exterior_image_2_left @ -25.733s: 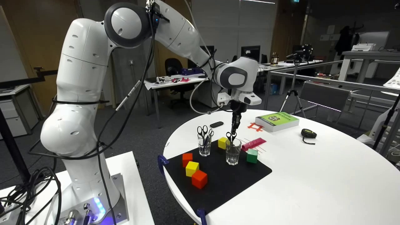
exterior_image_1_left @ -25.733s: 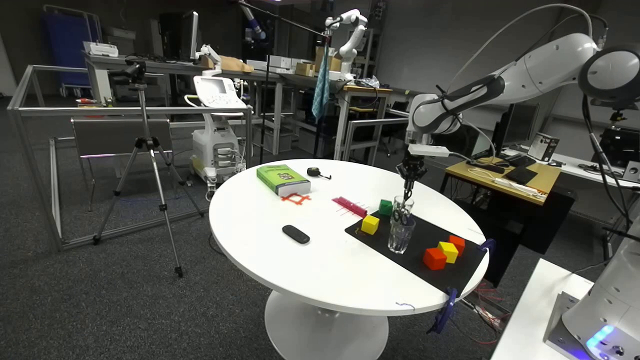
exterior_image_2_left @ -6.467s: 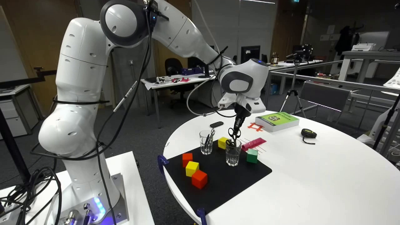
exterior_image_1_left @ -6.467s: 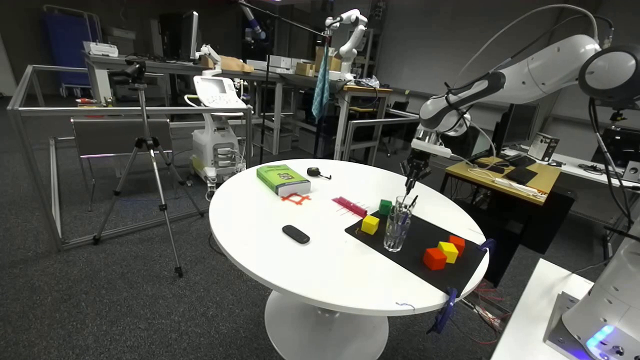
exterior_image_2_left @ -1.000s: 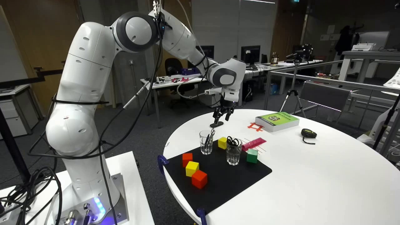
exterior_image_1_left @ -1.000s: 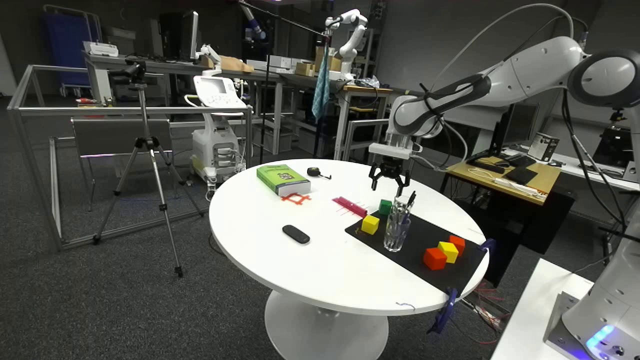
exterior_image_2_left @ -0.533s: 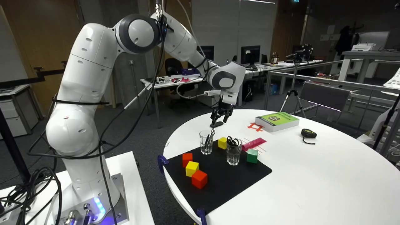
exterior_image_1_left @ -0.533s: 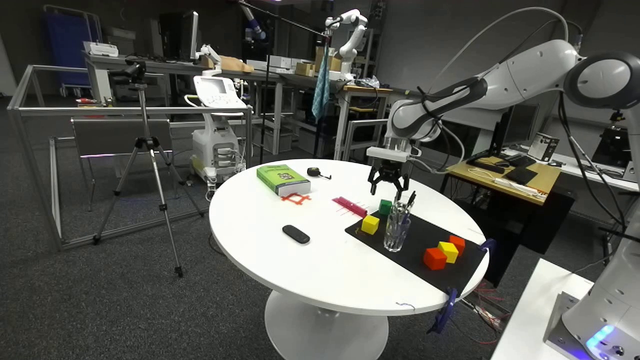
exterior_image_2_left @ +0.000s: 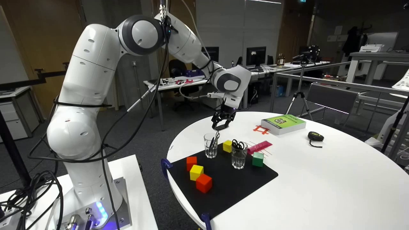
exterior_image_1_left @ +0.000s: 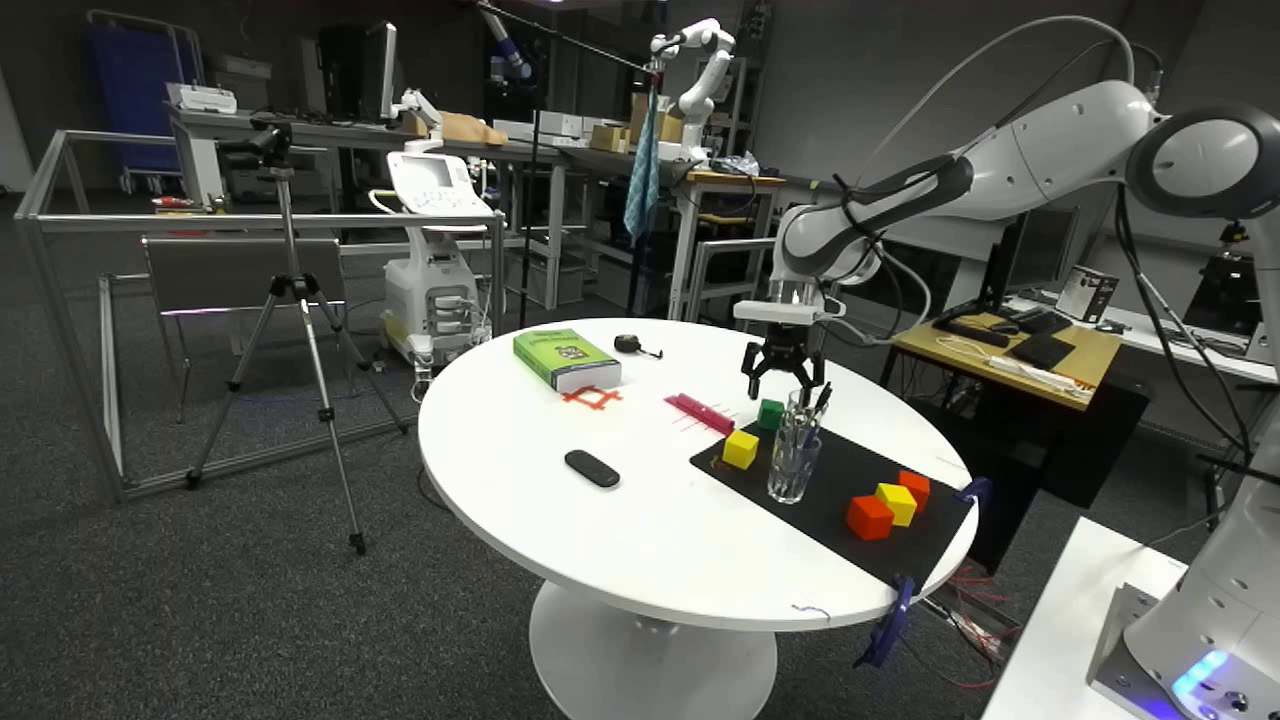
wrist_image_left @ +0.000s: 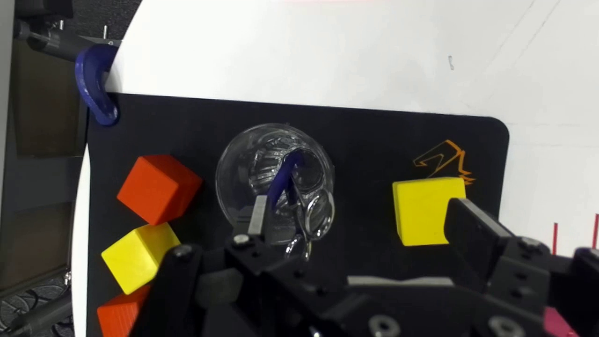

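Claw (wrist_image_left: 360, 215): fingers spread wide, nothing gripped. You have it in the air near the tool glass (exterior_image_2_left: 209, 147), which stands upright on the black mat (exterior_image_2_left: 235, 188). Contents, per wrist view: silver-ringed scissors (wrist_image_left: 301, 219) & a dark-blue pen-like item (wrist_image_left: 282, 177), both leaning; total can't be counted. One finger overlaps that glass in the wrist view, the other a yellow cube (wrist_image_left: 423, 210); contact can't be confirmed.

2nd glass (exterior_image_2_left: 239, 158), same mat: black-handled scissors (exterior_image_2_left: 237, 145), loops at the rim. N.B. you don't get this glass in the wrist view. In an exterior view you see the pair apart; where the tool glass (exterior_image_1_left: 788, 480) is in front, likewise in an exterior view, contents run together. Green cube (exterior_image_2_left: 258, 159) just beside 2nd glass shows in both exterior views, not the wrist. Orange mark (wrist_image_left: 446, 161) on mat: clearest in the wrist view.

Outward: red cubes (exterior_image_2_left: 204, 183) w/ 2nd yellow cube (exterior_image_2_left: 196, 172) betw.; dark-blue clamp (wrist_image_left: 89, 79) at edge of white table (exterior_image_1_left: 640, 520); pink strip (exterior_image_2_left: 259, 147) near mat; remote-type handset (exterior_image_1_left: 592, 468), green book (exterior_image_1_left: 567, 358) & tape meas. (exterior_image_2_left: 315, 136) further off.
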You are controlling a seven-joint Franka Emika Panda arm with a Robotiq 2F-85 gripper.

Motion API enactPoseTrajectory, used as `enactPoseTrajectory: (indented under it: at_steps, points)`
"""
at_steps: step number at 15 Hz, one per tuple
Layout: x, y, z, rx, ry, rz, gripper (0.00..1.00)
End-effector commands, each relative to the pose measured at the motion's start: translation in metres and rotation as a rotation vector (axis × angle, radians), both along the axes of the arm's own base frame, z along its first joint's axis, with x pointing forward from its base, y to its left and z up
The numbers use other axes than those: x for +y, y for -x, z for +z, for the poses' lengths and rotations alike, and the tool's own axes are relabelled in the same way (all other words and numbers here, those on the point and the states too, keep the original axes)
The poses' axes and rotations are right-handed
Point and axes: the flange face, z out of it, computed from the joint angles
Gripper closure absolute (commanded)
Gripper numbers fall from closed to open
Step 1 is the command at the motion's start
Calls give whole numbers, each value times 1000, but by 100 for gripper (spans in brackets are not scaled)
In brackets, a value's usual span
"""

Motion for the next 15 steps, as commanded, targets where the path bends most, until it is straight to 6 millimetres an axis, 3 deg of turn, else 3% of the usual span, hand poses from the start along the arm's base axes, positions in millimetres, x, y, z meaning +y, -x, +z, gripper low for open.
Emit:
enactPoseTrajectory:
  at_steps: [1, 9, 10, 11, 13, 15]
  points:
    - [0, 0, -1, 51, 19, -34, 0]
    - [-1, 0, -13, 85, 51, -78, 3]
    - [-1, 0, -14, 87, 53, -80, 9]
    - [-1, 0, -14, 89, 54, -82, 27]
    - [-1, 0, -15, 92, 58, -83, 36]
    - [-1, 0, -15, 93, 64, -85, 52]
